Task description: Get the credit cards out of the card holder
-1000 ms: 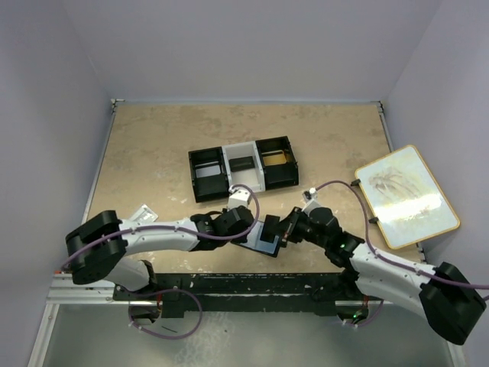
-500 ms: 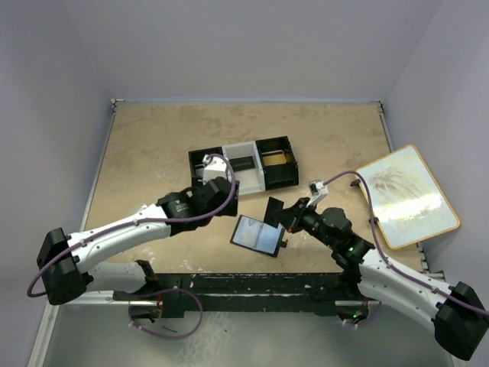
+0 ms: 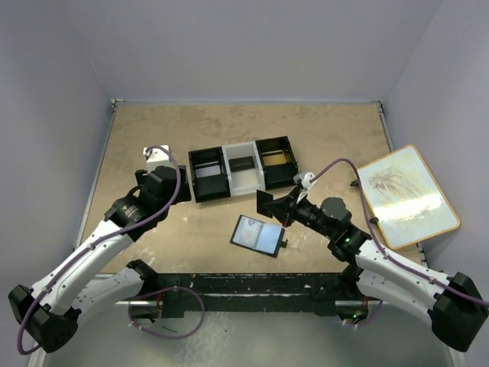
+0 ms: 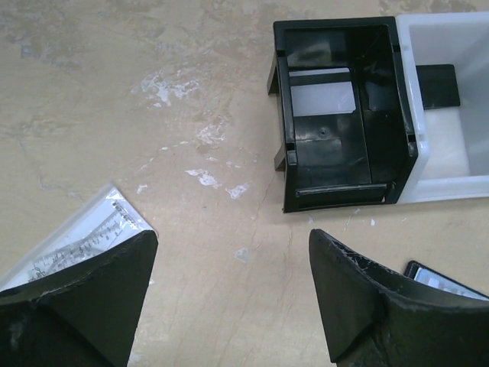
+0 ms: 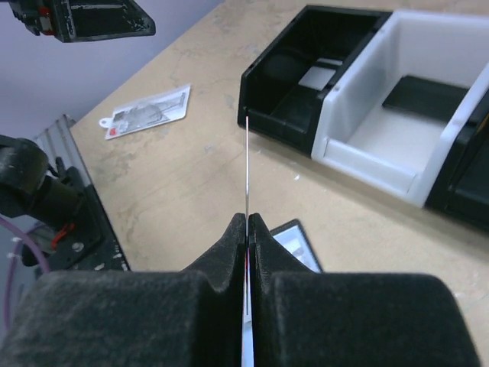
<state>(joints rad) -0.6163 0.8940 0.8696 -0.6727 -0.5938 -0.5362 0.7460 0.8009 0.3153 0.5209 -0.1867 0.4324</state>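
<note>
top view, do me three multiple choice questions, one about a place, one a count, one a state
1. Where does the small flat black bifold card holder lie?
a) open on the tan table, on the near side of the black-and-white plastic tray
b) inside the tray
c) beyond the tray's far side

2. How many compartments does the tray have?
a) one
b) two
c) three

3. What state is the right gripper in?
a) open and empty
b) shut on a thin dark credit card
c) shut on the card holder

Answers: 1 a, it lies with its clear sleeves up, on the near side of the tray; 2 c, black, white and black sit side by side; 3 b, the right wrist view shows the jaws pressed together on the card.
</note>
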